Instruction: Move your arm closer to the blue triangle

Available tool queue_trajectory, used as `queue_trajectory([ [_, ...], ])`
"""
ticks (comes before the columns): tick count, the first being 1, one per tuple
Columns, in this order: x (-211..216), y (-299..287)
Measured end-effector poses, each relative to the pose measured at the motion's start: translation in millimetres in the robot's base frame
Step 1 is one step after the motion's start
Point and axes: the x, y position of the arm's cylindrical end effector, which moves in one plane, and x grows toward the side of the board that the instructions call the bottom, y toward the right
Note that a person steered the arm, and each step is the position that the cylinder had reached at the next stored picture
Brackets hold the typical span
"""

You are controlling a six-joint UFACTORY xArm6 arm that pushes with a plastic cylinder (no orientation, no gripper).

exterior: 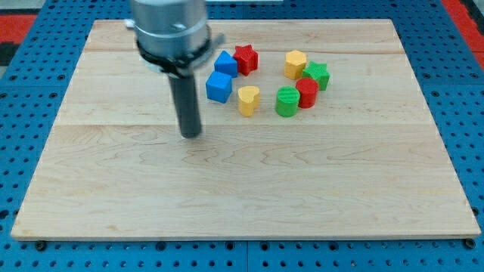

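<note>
Near: my tip [191, 134] is moving just over bare worktop [242, 196]; no claw is fitted.
Blue cube [218, 87]: is sitting beside it, rightward.
Blue triangle [226, 63]: is lying just behind, touching red star [246, 58].
Handling: judged light, rigid, slippery; is being approached only.

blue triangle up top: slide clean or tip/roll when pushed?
Likely slides: the blue triangle looks squat with flat faces on smooth wood board. Probably rigid and light. It touches the red star, so a rightward push from my tip may shove both.

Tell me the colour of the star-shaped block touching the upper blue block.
Red star, seen in the camera view.
</note>
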Motion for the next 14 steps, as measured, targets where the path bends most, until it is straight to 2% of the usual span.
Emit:
queue_trajectory([
  [2,-100,-62],
  [3,-118,-76],
  [7,-118,-19],
  [10,-89,24],
  [12,-91,7],
  [14,-113,7],
])
